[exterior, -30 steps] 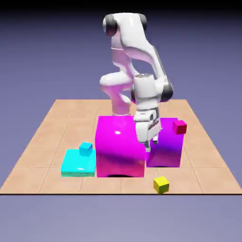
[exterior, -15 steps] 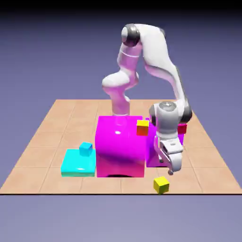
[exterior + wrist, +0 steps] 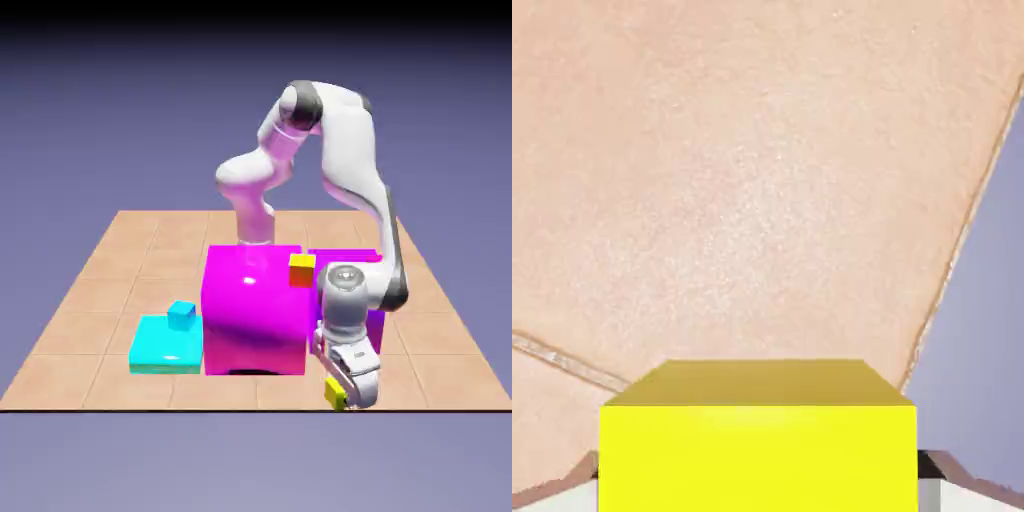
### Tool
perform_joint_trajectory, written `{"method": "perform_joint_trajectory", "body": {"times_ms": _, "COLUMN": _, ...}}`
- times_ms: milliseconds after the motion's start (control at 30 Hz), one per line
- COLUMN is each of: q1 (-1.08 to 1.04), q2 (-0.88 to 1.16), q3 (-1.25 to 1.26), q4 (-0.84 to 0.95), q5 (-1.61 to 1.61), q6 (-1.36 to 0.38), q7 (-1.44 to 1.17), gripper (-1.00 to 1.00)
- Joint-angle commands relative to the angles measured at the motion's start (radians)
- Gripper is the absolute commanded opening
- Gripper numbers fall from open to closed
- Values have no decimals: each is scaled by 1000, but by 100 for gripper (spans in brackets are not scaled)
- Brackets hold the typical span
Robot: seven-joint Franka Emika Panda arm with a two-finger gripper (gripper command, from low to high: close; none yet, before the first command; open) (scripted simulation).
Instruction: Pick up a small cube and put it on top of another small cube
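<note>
Hand view: small cube (image 3: 757,445) sits btwn jaws, on table (image 3: 742,200).

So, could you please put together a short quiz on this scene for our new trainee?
1. True or false: the pincer is down at the small yellow cube near the table's front edge.
2. Multiple choice: what rests on the flat cyan block? A) a red cube B) a small cyan cube C) nothing
3. Fill in: in the hand view, the yellow cube sits large between the two grey ____ at the picture's bottom edge.

Key: 1. True. 2. B. 3. finger tips; whether they already press on the cube cannot be told.
</note>
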Motion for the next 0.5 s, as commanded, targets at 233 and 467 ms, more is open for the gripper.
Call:
{"method": "perform_joint_trajectory", "body": {"times_ms": 233, "q1": 49, "q2": -241, "q3": 40, "q4": -25, "q5": -259, "q6": -158, "q7": 66, "gripper": -100}}
{"method": "perform_joint_trajectory", "body": {"times_ms": 467, "q1": 99, "q2": -495, "q3": 96, "q4": -70, "q5": -457, "q6": -325, "q7": 30, "gripper": -100}}
